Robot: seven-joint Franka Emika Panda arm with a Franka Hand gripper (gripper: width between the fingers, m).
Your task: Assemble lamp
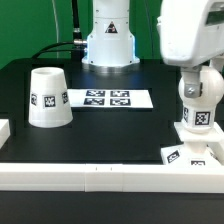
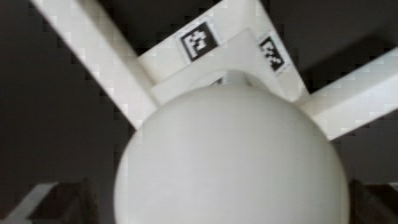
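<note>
Front rail: the white rail (image 1: 100, 172) runs along the near edge of the table (image 1: 110, 130).
Base block: the base block (image 1: 186, 151) sits just behind that rail at the exterior view's right, flat on the black table, with one tag facing us.
Bulb: the bulb (image 1: 198, 110) stands upright on the base block and touches it. Whether it is fully seated I cannot tell.
Gripper: the gripper (image 1: 197, 82) hangs straight down over the bulb's rounded top. Its jaws stand wide open, but I cannot tell whether they grip the bulb.
Shade: the shade (image 1: 48, 97) waits mouth-down at the exterior view's left, well apart from the bulb.
Marker board: the marker board (image 1: 108, 98) lies flat further back, between shade and arm.
Step in hand: my read — mating bulb to base, with the shade untouched.
Next move calls for: probably finishing the seating, letting go cleanly, then crossing to the shade without tipping the stack.
Wrist view only: the bulb (image 2: 222, 160) fills the picture, with two tags on the base block (image 2: 231, 45) beyond it — a check on alignment from above.
Exterior view only: shade, marker board, the bulb's upright stance.
</note>
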